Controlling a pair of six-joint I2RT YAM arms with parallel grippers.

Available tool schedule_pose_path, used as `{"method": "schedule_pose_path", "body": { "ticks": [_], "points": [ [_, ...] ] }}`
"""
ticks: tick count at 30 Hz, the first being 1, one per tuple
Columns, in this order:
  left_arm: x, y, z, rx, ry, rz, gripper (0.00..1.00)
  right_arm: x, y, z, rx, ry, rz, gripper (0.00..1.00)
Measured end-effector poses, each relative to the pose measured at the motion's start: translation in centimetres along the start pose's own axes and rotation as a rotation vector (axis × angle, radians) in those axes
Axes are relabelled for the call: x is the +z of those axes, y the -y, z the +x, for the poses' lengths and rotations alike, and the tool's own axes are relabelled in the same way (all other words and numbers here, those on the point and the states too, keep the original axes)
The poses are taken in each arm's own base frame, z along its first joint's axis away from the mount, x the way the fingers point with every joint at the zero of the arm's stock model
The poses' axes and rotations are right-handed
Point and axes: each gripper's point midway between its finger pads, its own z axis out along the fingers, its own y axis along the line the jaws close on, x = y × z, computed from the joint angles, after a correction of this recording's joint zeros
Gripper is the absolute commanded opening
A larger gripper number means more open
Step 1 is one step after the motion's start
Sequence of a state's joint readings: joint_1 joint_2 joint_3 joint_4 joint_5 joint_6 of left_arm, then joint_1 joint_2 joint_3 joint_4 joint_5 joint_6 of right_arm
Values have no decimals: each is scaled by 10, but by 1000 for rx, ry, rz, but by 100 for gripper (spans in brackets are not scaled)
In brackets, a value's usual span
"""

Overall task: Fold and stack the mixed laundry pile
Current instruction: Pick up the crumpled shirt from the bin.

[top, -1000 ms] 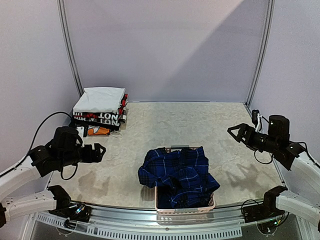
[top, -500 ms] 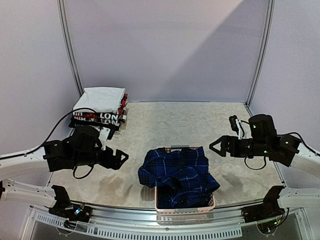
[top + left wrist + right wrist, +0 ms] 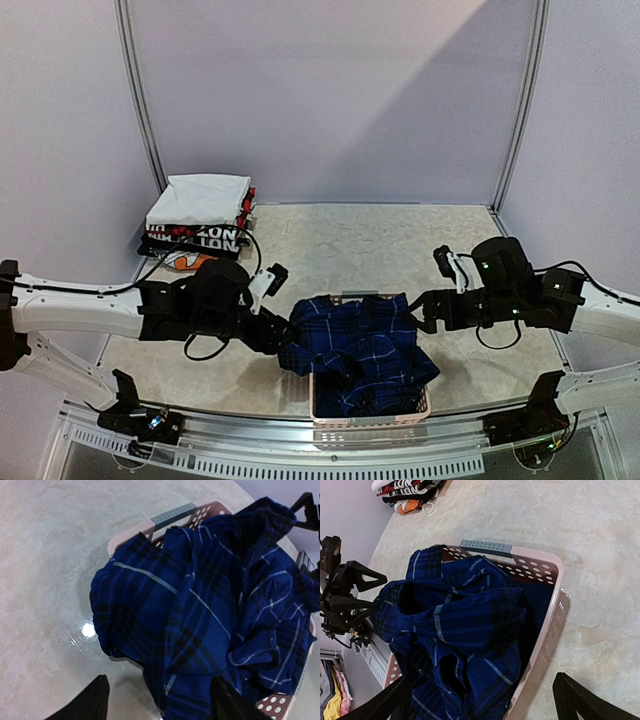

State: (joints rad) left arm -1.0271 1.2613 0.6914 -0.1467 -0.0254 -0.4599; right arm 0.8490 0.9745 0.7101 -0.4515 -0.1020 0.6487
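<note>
- Left gripper reaches low, left of the basket, jaws apart, empty.
- Right gripper at its right, jaws wide, empty.
- Basket holds the plaid shirt.

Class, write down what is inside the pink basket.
A crumpled dark-blue plaid shirt fills the basket and spills over its rim. Whatever lies beneath the shirt is covered.

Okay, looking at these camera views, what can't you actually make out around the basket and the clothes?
- Basket contents: the plaid shirt covers the pink basket in every view, so anything beneath it is hidden.
- Left gripper, top view: its fingertips sit against the shirt's edge; whether they touch it cannot be told.
- Folded stack: the lettering is only partly visible in the top view, and the right wrist view's top edge cuts it off.
</note>
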Motion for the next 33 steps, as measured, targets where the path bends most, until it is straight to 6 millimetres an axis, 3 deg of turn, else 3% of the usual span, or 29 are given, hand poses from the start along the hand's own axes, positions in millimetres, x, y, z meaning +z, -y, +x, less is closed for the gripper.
{"method": "schedule_pose_path", "body": {
  "ticks": [1, 4, 5, 9, 13, 17, 22, 29, 33],
  "points": [
    [3, 1, 2, -4, -9, 7, 53, 1, 0, 1, 0, -3, 2, 99],
    [10, 6, 7, 2, -34, 31, 8, 2, 0, 1, 0, -5, 3, 99],
    [11, 8, 7, -4, -37, 39, 0, 2, 0, 1, 0, -4, 3, 99],
    [11, 17, -4, 9, -28, 70, 0, 2, 0, 0, 0, -3, 3, 99],
    [-6, 28, -38, 33, 36, 72, 0, 2, 7, -4, 4, 22, 40, 99],
    [-55, 33, -93, 63, 183, 29, 0, 0, 24, -9, 25, 63, 135, 99],
    [-143, 29, -163, 57, 421, -68, 0, 1, 36, -8, 30, 58, 207, 99],
    [-260, 11, -218, 33, 673, -219, 0, 11, 40, -4, 30, 13, 236, 99],
    [-315, -2, -235, 18, 788, -313, 0, 21, 40, 6, 20, -33, 245, 97]
  ]
}}
